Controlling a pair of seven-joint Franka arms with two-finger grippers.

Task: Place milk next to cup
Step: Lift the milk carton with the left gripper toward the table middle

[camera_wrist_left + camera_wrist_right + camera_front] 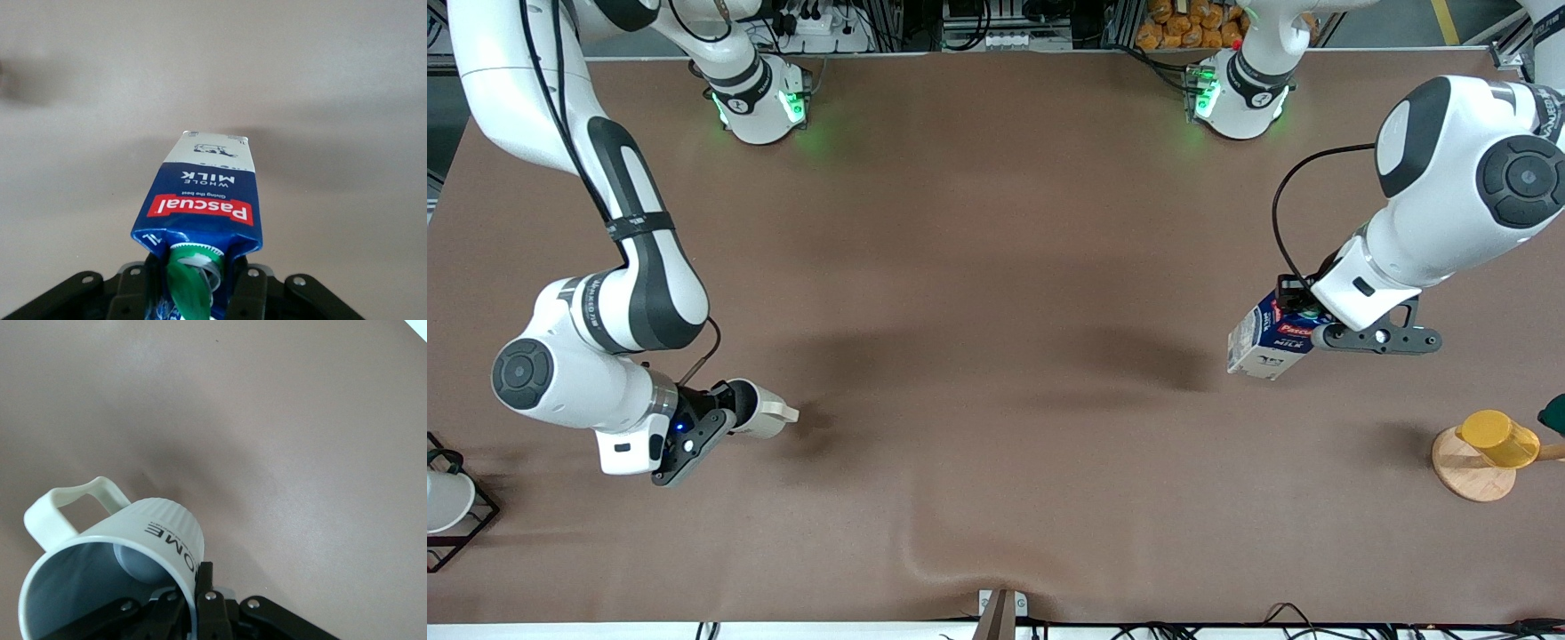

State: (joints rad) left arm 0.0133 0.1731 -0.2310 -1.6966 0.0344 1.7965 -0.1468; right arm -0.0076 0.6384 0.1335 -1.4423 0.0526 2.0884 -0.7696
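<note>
The milk point(1267, 342) is a dark-blue carton with a red label band and a green cap. It hangs tilted in my left gripper point(1303, 320), above the table toward the left arm's end. In the left wrist view the gripper point(197, 287) is shut on the milk's point(203, 200) top at the cap. The cup point(763, 411), a pale mug with a grey inside and a stubby handle, is held tilted by my right gripper point(734, 413) toward the right arm's end. In the right wrist view the gripper point(197, 593) is shut on the cup's point(120, 547) rim wall.
A yellow cup point(1498, 437) hangs on a round-based wooden mug stand at the left arm's end, with a dark green object point(1554, 413) beside it. A black wire rack point(467, 524) holding a white cup point(443, 498) stands at the right arm's end.
</note>
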